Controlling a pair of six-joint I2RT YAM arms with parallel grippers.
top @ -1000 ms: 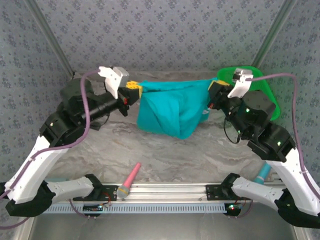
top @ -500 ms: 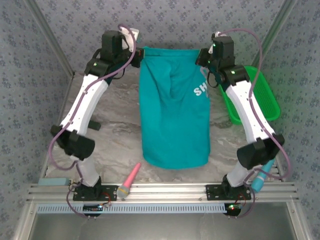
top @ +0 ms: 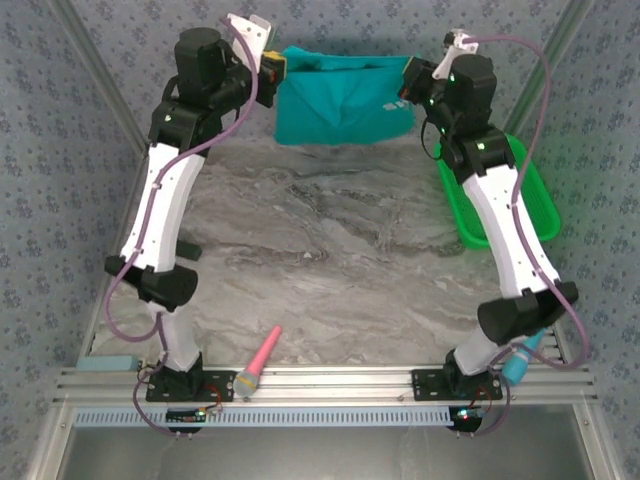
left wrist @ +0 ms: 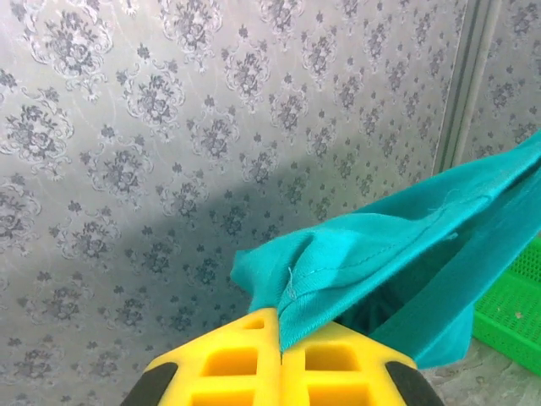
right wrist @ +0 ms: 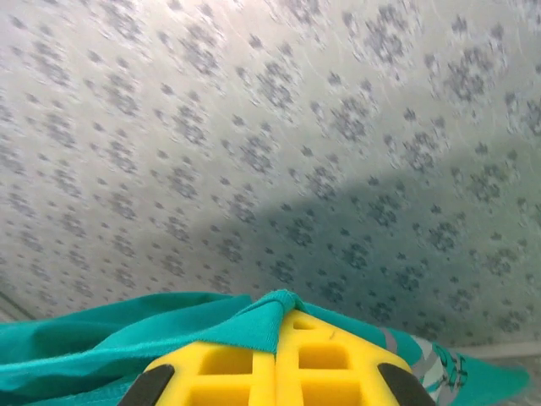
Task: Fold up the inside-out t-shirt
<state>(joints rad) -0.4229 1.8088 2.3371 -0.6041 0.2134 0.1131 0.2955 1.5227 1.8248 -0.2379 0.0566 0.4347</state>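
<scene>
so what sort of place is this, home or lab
Most likely a lab robot cell, not a home: left arm and right arm bolted to an aluminium rail, wallpapered panels boxing in a marble-look table, a teal t-shirt strung between them.

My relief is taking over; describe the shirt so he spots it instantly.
Look along the patterned back wall. The teal t-shirt hangs there, stretched between the left gripper and right gripper. It is soft cloth, unlike the rigid green basket on the right.
</scene>
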